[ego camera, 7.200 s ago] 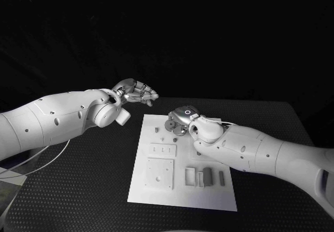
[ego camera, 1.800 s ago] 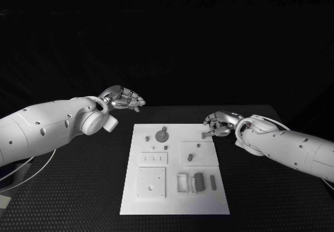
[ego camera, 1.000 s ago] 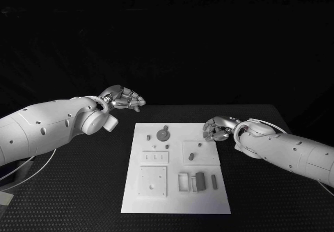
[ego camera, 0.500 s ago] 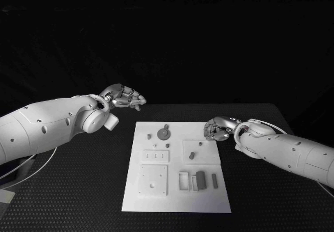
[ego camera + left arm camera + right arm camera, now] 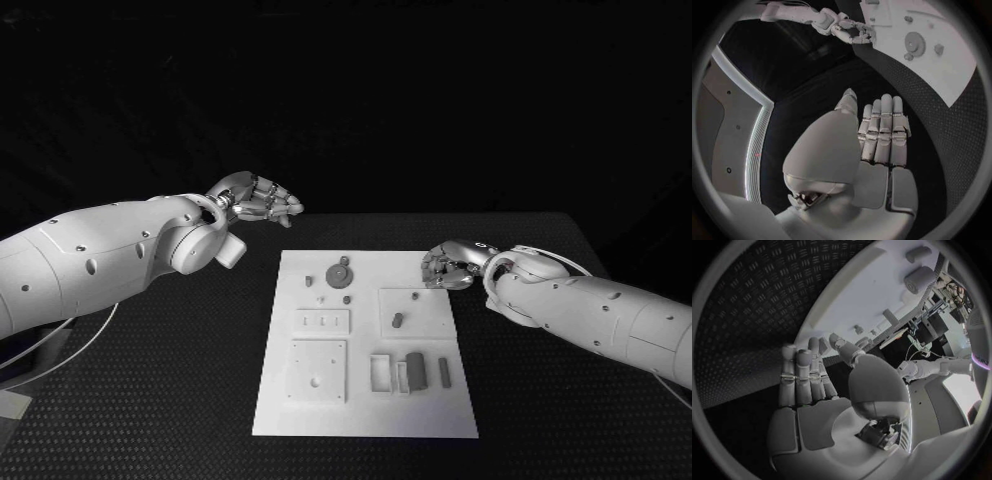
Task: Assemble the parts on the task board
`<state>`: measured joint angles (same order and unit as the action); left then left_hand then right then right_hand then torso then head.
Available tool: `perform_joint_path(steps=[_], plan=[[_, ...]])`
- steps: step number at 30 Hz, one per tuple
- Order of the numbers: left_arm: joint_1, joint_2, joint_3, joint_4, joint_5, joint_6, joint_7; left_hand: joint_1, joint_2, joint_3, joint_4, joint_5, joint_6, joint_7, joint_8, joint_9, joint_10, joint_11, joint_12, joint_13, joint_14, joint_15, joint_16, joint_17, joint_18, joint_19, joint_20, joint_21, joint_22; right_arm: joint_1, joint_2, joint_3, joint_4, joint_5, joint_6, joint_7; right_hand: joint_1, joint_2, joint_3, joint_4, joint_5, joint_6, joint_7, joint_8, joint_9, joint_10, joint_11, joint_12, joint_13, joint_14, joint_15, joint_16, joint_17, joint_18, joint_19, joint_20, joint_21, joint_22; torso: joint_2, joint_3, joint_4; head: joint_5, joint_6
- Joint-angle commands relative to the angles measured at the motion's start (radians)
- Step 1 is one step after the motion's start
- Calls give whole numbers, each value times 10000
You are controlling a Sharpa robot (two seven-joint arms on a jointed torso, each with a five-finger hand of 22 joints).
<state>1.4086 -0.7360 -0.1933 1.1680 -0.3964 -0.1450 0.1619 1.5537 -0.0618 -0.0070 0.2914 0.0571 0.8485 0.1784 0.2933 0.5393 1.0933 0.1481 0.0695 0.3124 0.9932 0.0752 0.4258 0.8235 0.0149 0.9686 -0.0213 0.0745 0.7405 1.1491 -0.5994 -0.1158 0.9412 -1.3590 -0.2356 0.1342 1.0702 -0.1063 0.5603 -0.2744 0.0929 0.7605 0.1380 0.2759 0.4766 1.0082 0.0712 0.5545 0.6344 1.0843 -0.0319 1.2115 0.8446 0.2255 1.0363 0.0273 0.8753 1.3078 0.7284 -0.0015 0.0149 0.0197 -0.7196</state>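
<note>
Head view: left hand is hovering empty off the task board (image 5: 366, 340)'s far-left corner, right hand (image 5: 453, 265) down at its right edge, fingers loosely curled apart.

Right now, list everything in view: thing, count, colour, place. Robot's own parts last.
table: one, black, textured, under everything.
task board: one, white plate, middle of the table, between the two arms.
gear: one, grey, round, far end of the task board.
small pegs: a few, grey, beside the gear and toward the board's middle.
upright blocks: a few, grey and white, near right part of the task board.
left hand: one, silver, raised off the board's far left corner, holding nothing.
right hand: one, silver, at the board's right edge, fingers curled; whether it holds a part is unclear.
arms: two, white, entering from either side.
</note>
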Motion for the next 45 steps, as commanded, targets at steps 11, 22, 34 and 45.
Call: perform_joint_path(steps=[11,22,34,45], plan=[[4,9,6,37,-9,116,107,-88,-54,-64,13,-68,-56,18,-58,-11,-46,-9,-23,12,8,25,-43,13,-149,-70,9,-48,-15,-26,75,-3,-86,-129,-94,96,75,381,23,-89,27,825,357,192,124,188,-61,172,-84,29,-115,115,-85,363,88,-29,-23,108,4,-2,10,-15,-40],[5,1,6,89,-9,126,90,-102,-53,-66,14,-68,-56,19,-61,-9,-48,-9,-21,15,8,26,-45,16,-149,-71,9,-48,-15,-38,108,-2,-122,-195,-86,37,79,509,13,-97,25,1087,262,320,243,328,-147,316,-116,83,-197,153,-141,363,145,-53,-16,128,4,-7,6,12,-66],[10,-88,9,182,-6,119,65,-112,-60,-68,11,-68,-53,18,-64,-6,-49,-10,-18,20,8,25,-49,18,-149,-72,8,-48,-16,-37,142,-3,-114,-297,-171,-26,54,515,-2,-91,25,1167,220,349,288,403,-188,384,-130,121,-237,178,-164,363,188,-71,-8,133,14,1,10,17,-124],[10,-86,9,180,-6,131,46,-115,-67,-68,10,-68,-54,18,-67,-4,-53,-10,-17,23,7,25,-52,21,-149,-73,7,-48,-18,-37,163,-3,-137,-239,-341,-26,109,629,51,-109,35,1154,215,328,303,389,-194,390,-159,111,-245,170,-189,363,181,-84,-31,126,-2,-2,2,15,-141]])
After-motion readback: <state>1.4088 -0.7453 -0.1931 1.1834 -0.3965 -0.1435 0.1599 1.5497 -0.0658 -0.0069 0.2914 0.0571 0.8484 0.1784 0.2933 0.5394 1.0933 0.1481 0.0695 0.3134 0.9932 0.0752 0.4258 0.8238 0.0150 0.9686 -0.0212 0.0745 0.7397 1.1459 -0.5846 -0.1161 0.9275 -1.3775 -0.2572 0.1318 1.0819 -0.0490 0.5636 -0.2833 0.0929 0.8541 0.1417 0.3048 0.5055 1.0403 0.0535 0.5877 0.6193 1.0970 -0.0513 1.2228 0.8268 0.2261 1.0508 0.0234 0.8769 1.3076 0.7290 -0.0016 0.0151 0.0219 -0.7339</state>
